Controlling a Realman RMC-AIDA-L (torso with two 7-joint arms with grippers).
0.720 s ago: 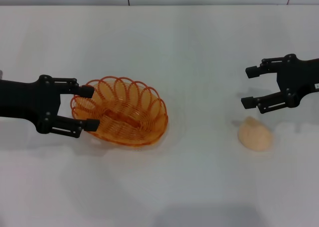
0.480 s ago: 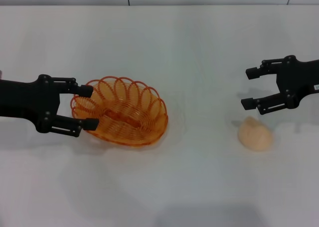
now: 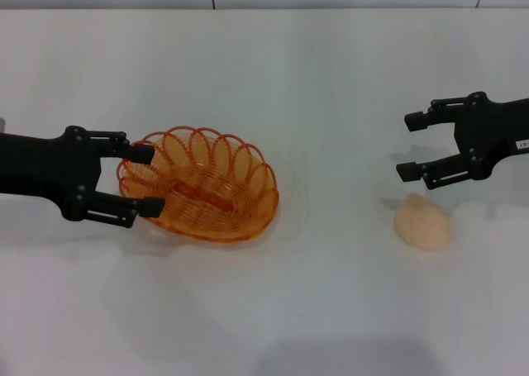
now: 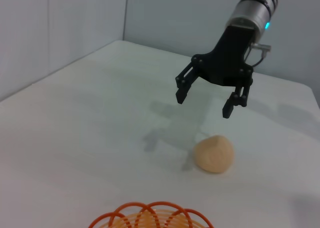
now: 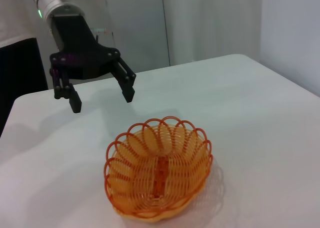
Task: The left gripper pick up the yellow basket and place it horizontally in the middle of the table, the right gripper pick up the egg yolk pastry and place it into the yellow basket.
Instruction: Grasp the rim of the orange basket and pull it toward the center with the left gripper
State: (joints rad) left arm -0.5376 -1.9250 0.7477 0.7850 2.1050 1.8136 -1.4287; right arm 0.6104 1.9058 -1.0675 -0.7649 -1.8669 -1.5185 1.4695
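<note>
The yellow basket (image 3: pixel 202 186) stands upright on the white table (image 3: pixel 331 78), left of the middle. My left gripper (image 3: pixel 147 179) is open at the basket's left end, its fingertips overlapping the rim. In the right wrist view the left gripper (image 5: pixel 101 98) hangs open and empty just beyond the basket (image 5: pixel 157 170), not touching it. The egg yolk pastry (image 3: pixel 423 221) lies on the table at the right. My right gripper (image 3: pixel 407 146) is open and empty, above and just behind the pastry. In the left wrist view, the right gripper (image 4: pixel 204 102) hovers over the pastry (image 4: pixel 214 154), and the basket's rim (image 4: pixel 150 217) shows.
A pale wall with seams runs along the table's far edge (image 3: pixel 212 9). Bare tabletop lies between basket and pastry (image 3: pixel 339 202).
My right gripper has barely moved. The left gripper, the basket and the pastry have stayed where they were.
</note>
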